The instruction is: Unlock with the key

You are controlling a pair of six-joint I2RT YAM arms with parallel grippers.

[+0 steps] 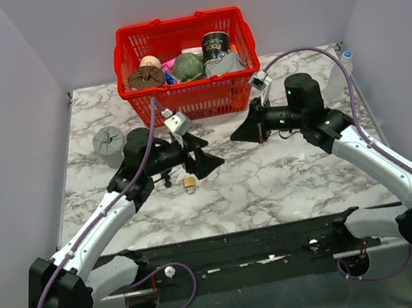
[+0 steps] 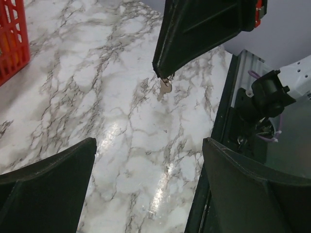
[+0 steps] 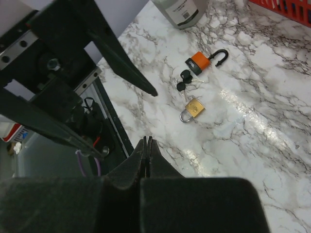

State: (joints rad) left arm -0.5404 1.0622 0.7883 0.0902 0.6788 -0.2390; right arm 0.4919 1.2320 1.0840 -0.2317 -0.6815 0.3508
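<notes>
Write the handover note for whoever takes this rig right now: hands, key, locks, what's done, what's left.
Right hand: shut on the key; the blade hangs from the fingertips above the table.
Left hand: open and empty, facing the right hand.
On the table: brass padlock with its shackle closed; orange padlock with its shackle swung open; black-headed keys lie beside the orange one.
Done: the key is in the grip.
Left: probably steady the brass padlock, insert the key and turn it.
</notes>
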